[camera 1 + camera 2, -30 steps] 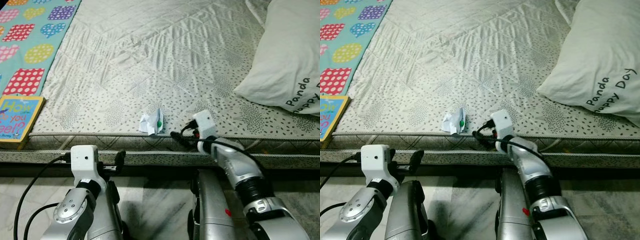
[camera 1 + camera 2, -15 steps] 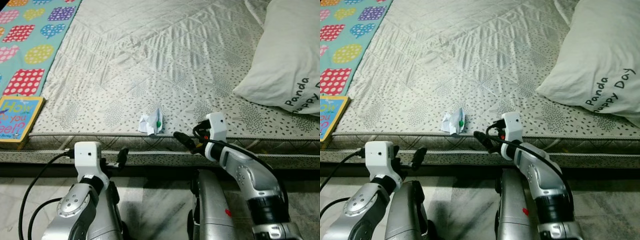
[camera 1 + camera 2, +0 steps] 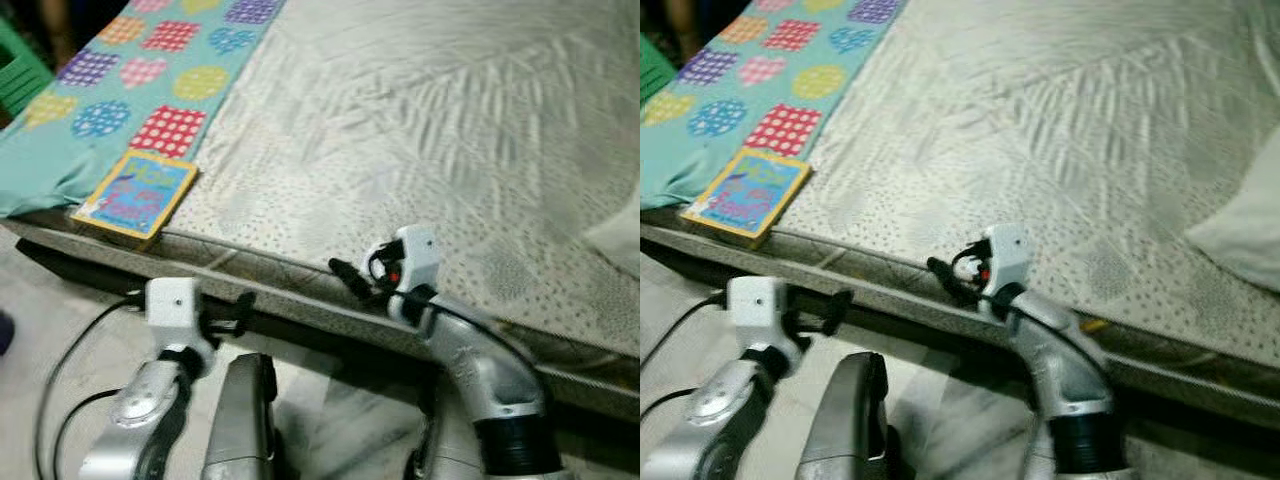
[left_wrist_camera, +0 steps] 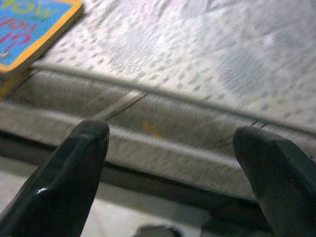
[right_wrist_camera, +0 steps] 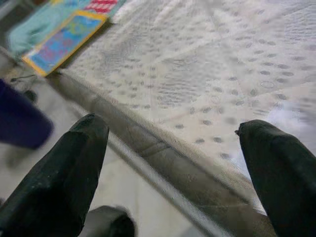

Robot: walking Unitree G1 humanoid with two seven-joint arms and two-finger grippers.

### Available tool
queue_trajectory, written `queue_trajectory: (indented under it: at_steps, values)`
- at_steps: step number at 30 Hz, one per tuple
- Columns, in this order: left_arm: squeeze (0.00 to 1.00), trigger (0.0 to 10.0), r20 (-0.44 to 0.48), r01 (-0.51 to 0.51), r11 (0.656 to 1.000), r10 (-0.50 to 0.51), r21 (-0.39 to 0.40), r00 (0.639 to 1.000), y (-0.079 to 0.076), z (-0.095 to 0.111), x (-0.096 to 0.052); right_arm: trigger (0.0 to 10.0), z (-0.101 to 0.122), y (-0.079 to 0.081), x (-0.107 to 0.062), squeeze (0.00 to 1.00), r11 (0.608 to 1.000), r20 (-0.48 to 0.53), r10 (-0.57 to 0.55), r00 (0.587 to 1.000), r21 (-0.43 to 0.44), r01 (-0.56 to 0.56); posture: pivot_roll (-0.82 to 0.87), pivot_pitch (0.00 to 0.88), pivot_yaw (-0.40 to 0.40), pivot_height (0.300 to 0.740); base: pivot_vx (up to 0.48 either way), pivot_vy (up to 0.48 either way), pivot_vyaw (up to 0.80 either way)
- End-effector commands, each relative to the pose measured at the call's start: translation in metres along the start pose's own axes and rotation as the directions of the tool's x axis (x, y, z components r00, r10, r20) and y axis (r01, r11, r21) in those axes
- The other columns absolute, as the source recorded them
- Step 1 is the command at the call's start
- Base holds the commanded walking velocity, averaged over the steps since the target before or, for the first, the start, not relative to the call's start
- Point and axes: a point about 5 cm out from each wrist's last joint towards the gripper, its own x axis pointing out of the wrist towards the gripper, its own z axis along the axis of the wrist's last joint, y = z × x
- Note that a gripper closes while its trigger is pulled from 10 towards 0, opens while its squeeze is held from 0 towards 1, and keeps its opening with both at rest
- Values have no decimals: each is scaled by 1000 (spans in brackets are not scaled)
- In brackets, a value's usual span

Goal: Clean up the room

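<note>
Paper [image 5: 289, 117] is at best a blurred white patch on the sheet, just beside one fingertip in the right wrist view; nothing more of it can be told. The right gripper [image 3: 347, 277] stands wide open, its fingers [image 5: 64, 173] spread far apart, at the near edge of the bed [image 3: 450, 120] in the lower middle of the eye views, pointing toward the left of the frame along the mattress border. The left gripper [image 3: 243, 305] is also spread wide, its fingers [image 4: 59, 182] below the bed's side, low in the frame at lower left, over the pale floor [image 3: 60, 300]. A blue and yellow book [image 3: 137, 193] lies at the mattress edge, left of centre, well apart from both grippers, partly on a teal blanket [image 3: 150, 60] with spotted hearts that covers the upper left. A pillow [image 3: 615, 235] corner shows at the right edge. Everything is somewhat blurred.
</note>
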Motion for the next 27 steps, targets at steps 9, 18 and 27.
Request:
queue_trajectory:
  at_steps: [9, 18, 27]
  values:
    - [0, 10000, -11, -1, 999, 2, 40, 1000, 2, -2, -2, 10000, -3, 7, 9, 0, 978, 132, -174, 976, -93, 187, -40, 163, 73, 521, 0, 0, 0]
    - [0, 10000, -14, -5, 999, 6, 52, 1000, 5, -1, -5, 10000, -11, 6, 17, 0, 950, 155, -248, 956, -155, 271, -27, 161, 79, 521, 0, 0, 0]
    - [0, 10000, -8, 19, 998, -19, 58, 1000, -1, 1, -3, 10000, -18, 11, 30, 0, 921, 167, -281, 945, -229, 314, -14, 161, 80, 521, 0, 0, 0]
